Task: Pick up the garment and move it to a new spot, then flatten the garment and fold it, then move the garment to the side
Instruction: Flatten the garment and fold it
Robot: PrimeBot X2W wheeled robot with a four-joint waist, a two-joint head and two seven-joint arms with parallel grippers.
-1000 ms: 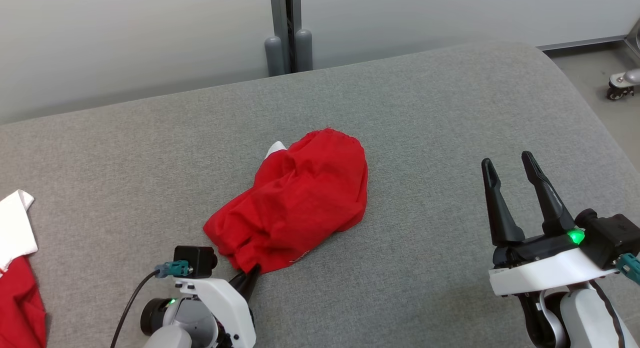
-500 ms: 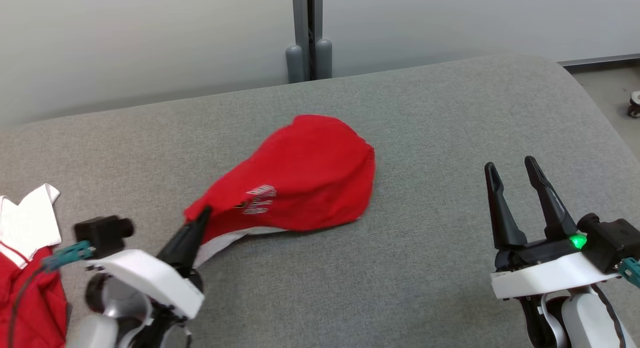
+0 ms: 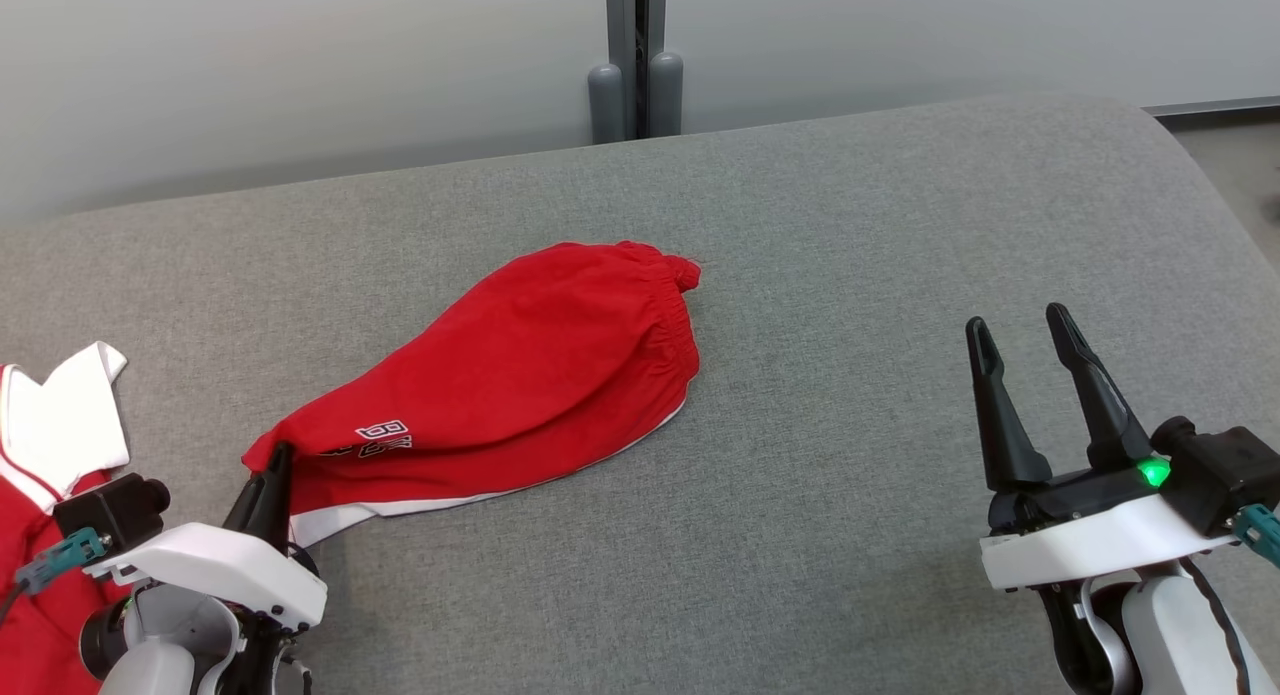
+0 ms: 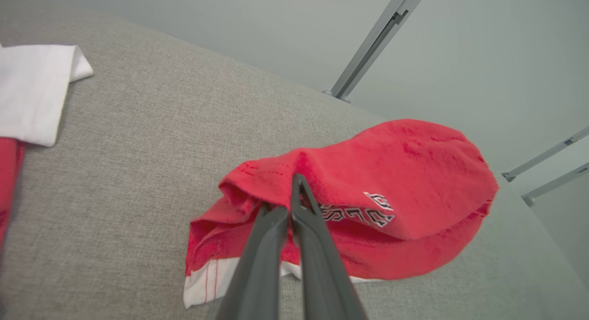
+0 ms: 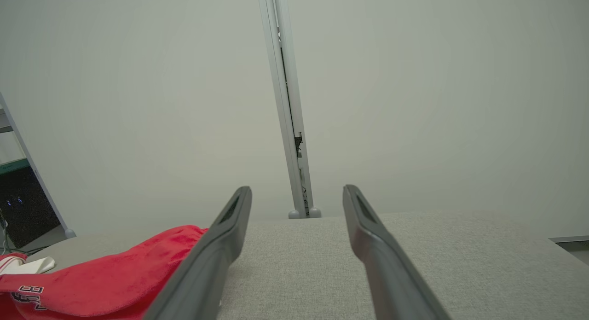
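Red garment (image 3: 520,375): lay stretched over the grey fabric surface (image 3: 850,225), left of its middle, white trim along the near edge, lettering close to the pinched corner.
Left hand (image 3: 272,467): clenched on the garment's near-left corner, cloth bunched over its tips.
Right hand (image 3: 1015,323): fingers spread, holding nothing, well apart from the garment.
Other clothing (image 3: 60,425): red and white, at the far left.

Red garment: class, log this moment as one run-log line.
left gripper: shut on red garment corner | right gripper: open, holding nothing | garment: mostly resting on grey cushion
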